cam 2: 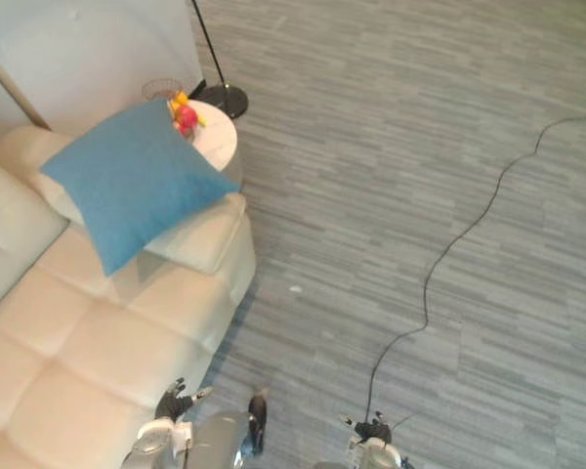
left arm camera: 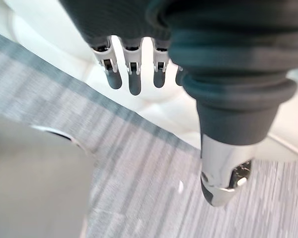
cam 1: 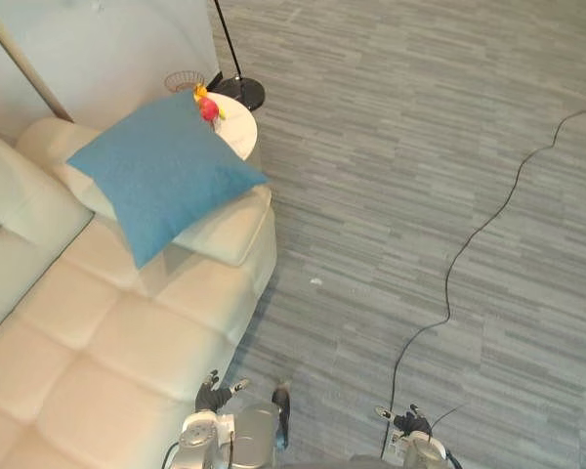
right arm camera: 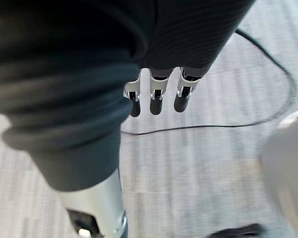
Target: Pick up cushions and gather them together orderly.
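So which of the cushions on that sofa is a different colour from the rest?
The blue cushion, at the end of the sofa beside the small round table; the cream cushions match the sofa.

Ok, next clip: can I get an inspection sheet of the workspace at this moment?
Surface: cream tufted sofa; grey striped carpet in front of it.
Job's things: blue square fabric cushion, lying tilted at the sofa's far end, untouched.
Clutter: red and yellow objects on a small round white table beside the sofa.
Hands: left hand and right hand open, holding nothing.
Cables: nothing seen on the sofa.
Surroundings: black floor lamp base, wire basket, pale wall.
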Motion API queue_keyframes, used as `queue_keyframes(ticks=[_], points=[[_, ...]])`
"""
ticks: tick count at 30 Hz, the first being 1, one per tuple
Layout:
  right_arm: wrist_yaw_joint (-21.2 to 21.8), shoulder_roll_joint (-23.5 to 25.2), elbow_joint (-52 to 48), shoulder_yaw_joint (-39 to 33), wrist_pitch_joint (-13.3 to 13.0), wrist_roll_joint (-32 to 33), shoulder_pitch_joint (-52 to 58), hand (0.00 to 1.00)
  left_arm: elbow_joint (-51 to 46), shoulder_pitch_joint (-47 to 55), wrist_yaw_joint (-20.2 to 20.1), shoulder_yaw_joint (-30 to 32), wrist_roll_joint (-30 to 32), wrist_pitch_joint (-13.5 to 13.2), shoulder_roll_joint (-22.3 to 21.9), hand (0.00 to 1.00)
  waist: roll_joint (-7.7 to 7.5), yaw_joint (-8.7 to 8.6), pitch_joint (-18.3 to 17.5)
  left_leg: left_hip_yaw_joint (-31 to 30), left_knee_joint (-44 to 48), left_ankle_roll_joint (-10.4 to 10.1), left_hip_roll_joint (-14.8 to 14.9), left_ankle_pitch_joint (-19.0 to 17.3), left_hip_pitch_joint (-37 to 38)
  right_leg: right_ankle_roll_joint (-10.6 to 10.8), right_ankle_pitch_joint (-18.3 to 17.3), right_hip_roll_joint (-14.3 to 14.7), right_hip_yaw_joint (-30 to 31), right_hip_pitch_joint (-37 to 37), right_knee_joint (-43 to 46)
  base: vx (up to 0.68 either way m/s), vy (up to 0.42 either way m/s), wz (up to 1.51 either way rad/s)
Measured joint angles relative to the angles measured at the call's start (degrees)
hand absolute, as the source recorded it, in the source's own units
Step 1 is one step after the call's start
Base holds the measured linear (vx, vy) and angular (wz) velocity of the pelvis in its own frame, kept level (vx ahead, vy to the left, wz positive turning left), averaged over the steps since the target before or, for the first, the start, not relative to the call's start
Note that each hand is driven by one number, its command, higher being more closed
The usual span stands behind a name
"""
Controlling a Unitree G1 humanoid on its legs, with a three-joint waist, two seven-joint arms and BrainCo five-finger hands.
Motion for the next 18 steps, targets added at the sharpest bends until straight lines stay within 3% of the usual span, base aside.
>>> queue_keyframes(ticks=[3, 5, 7, 9, 10, 11, 12, 13, 14, 16, 17, 18], points=[[0.3, -0.1, 0.0, 0.3, 0.0, 0.0, 0.0, 0.0, 0.8, 0.7, 0.0, -0.7, 0.0, 0.0, 0.4, 0.0, 0.15, -0.8, -0.1, -0.4, -4.8, -0.2, 0.3, -0.4, 7.8, -2.0, -3.0, -2.7, -3.8, -3.6, -1.7, 0.41, 0.014, 0.08], [0.4, -0.5, -0.1, 0.5, -0.2, 0.0, -0.8, 0.0, 0.9, 0.3, 0.0, -0.9, -0.1, -0.1, 0.4, 0.0, 1.08, -1.49, 0.2, -1.4, -7.2, -0.3, 2.1, -0.5, 11.4, -3.2, -3.0, -2.5, -5.8, -8.0, -12.5, 0.44, -0.105, 0.27], [0.4, -1.1, 0.0, 0.4, -0.3, 0.0, -1.2, 0.0, 1.0, 0.3, 0.0, -1.0, 0.0, -0.1, 0.4, 0.0, 1.56, -1.89, 0.5, -2.2, -7.4, -2.1, 4.1, -1.5, 12.8, -3.4, -0.1, -1.4, -4.9, -10.9, -20.5, 0.36, -0.15, 0.28], [0.3, -1.5, 0.0, 0.4, -0.4, 0.0, -0.6, 0.0, 3.0, 0.6, 0.1, -1.0, 0.0, -0.1, 0.5, 0.0, 1.14, -2.83, 0.4, -4.7, -7.9, -4.5, 5.4, -3.0, 15.2, -3.0, 7.5, 0.2, 2.2, -12.6, -30.8, 0.38, -0.255, 0.52], [0.3, -1.5, 0.1, 0.3, -0.4, 0.0, -0.2, 0.0, 3.3, 0.8, 0.1, -0.8, 0.0, -0.1, 0.6, 0.0, 0.98, -3.17, 0.4, -5.3, -7.9, -5.3, 5.6, -3.5, 15.7, -2.8, 8.9, 0.3, 3.4, -12.5, -32.1, 0.45, -0.403, 0.78], [0.3, -1.0, 0.1, 0.3, -0.5, 0.1, 0.7, 0.0, 3.4, 1.4, 0.1, -0.3, 0.1, -0.2, 1.1, 0.0, -0.25, -3.65, -0.4, -7.0, -7.7, -6.9, 5.3, -5.5, 16.5, -2.8, 12.3, 0.1, 5.7, -12.4, -33.0, 0.31, -0.329, 0.75], [0.4, -1.1, 0.0, -0.2, -0.7, 0.4, 0.9, 0.0, 4.1, 1.3, 0.2, 0.3, 0.1, -0.3, 0.9, 0.0, -0.07, -3.99, -0.5, -8.6, -6.7, -8.0, 6.2, -7.8, 17.2, -3.0, 14.8, 0.8, 6.2, -12.6, -30.2, 0.44, -0.452, 0.75], [0.4, -1.6, 0.0, 0.0, -0.7, 0.1, 0.4, 0.0, 4.5, 1.6, 0.1, 0.8, 0.1, -0.3, -0.1, 0.0, 1.68, -3.72, -0.9, -9.6, -4.4, -8.5, 8.0, -8.2, 16.4, -4.2, 12.9, 1.9, 4.3, -12.6, -28.3, 0.33, -0.374, 0.68], [0.3, -2.3, -0.1, 0.0, -0.6, 0.1, 0.1, 0.0, 3.6, 2.0, 0.1, 2.2, 0.2, -0.5, -1.4, 0.0, 2.44, -3.9, -1.4, -10.4, 3.8, -8.5, 9.3, -8.2, 12.1, -4.7, 10.4, 2.0, 1.9, -12.3, -27.7, 0.3, -0.355, 0.84], [0.2, -2.7, -1.7, 0.0, -0.6, 0.2, 1.0, 0.0, 2.4, 1.3, 0.1, 4.3, 0.1, -0.4, -2.9, 0.0, 4.34, -3.77, -0.7, -10.3, 23.6, -5.7, 12.5, -5.5, 1.5, -7.0, 9.0, 3.0, -2.5, -9.4, -28.2, 0.22, -0.284, 0.96], [-0.3, -2.9, -2.2, 0.1, -0.6, 0.2, 1.4, 0.0, 1.7, 1.7, 0.1, 4.3, 0.1, -0.5, -3.1, 0.0, 4.92, -3.28, -0.6, -7.8, 30.1, -5.1, 14.9, -5.2, -1.9, -8.0, 8.1, 3.8, -4.4, -7.0, -28.9, 0.33, -0.329, 0.86], [-0.4, -2.4, -2.2, 0.2, -0.6, 0.3, 1.8, 0.0, 0.8, 1.9, 0.1, 3.6, 0.0, -0.5, -2.6, 0.0, 4.43, -3.04, -0.3, -4.2, 32.5, -4.7, 15.8, -5.5, -3.6, -8.7, 6.9, 3.7, -6.7, -2.4, -31.0, 0.33, -0.301, 0.64]])
